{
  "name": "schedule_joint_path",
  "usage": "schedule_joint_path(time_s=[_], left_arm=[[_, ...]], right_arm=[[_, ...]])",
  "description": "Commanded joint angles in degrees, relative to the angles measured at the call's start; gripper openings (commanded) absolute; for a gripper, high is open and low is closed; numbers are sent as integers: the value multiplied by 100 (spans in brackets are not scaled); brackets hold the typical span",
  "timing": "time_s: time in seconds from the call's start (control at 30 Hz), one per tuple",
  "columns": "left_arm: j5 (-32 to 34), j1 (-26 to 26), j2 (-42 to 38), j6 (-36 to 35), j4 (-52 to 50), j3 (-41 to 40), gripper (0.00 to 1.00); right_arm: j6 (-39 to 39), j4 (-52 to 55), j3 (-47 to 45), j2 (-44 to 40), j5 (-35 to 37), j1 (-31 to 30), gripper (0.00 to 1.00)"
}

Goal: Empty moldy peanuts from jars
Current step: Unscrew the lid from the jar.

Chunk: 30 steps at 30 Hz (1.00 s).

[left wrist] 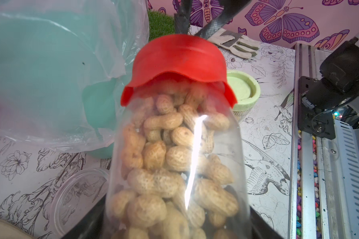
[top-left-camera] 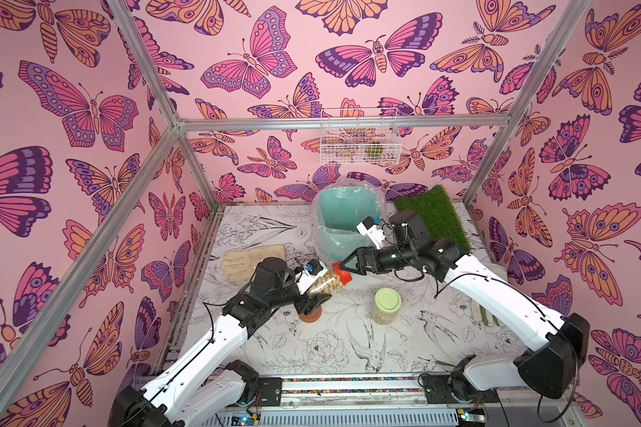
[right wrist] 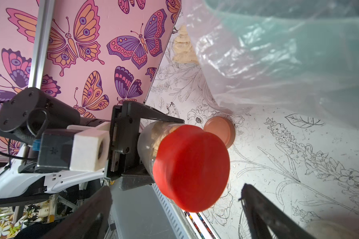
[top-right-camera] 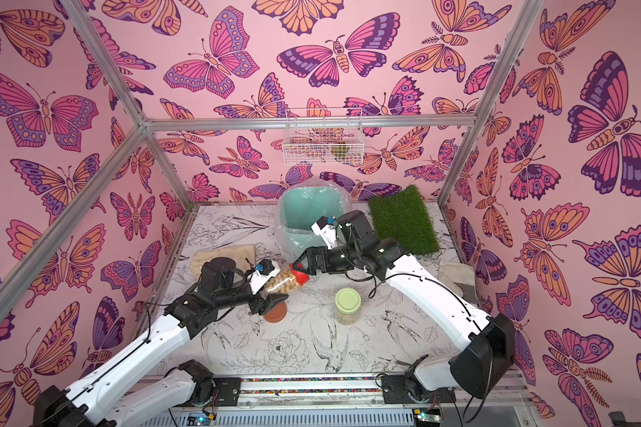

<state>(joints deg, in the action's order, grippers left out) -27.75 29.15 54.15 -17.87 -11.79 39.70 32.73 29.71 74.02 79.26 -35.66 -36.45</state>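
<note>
my left end effector (top-left-camera: 321, 291) clamps the jar (top-left-camera: 328, 280) of peanuts (left wrist: 174, 157) tilted above the worktop (top-left-camera: 348, 340); my right end effector (top-left-camera: 345, 273) gapes wide around its red lid (right wrist: 193, 167)

the clear jar (left wrist: 230, 153) is showing pale beige peanuts (left wrist: 153, 155) under a red lid (left wrist: 178, 60). in both top views, right of centre, a pale green lid (top-left-camera: 388, 300) is showing, with a brown lid (top-left-camera: 310, 315) left of it. the bin (top-left-camera: 341, 207) is showing mint green and the turf mat (top-left-camera: 435, 216) deep green. the walls (top-left-camera: 89, 185) are showing pink with purple-orange butterflies, the table cover (top-left-camera: 311, 351) white with black-line flowers and birds.
</note>
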Motion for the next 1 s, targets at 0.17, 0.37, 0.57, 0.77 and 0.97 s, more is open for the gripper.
schedule_joint_path(time_s=[0.17,0.37,0.57,0.77,0.97], left_arm=[[-86,-14,-269,169,539,-100,0],[-115,-15,-264,231,666,-120,0],[-144,-23,-226,231,681,-129,0],[-126,-32,-232,231,690,-127,0],[-141,-57,-234,231,696,-159,0]], right_arm=[[934,-1322,-688,-124,-431,67,99],[1362,-2009,-829,43,-758,70,99],[1636,-2460,-883,130,-971,68,90],[1517,-2311,-847,203,-1083,74,75],[1308,-2049,-816,137,-1132,219,62]])
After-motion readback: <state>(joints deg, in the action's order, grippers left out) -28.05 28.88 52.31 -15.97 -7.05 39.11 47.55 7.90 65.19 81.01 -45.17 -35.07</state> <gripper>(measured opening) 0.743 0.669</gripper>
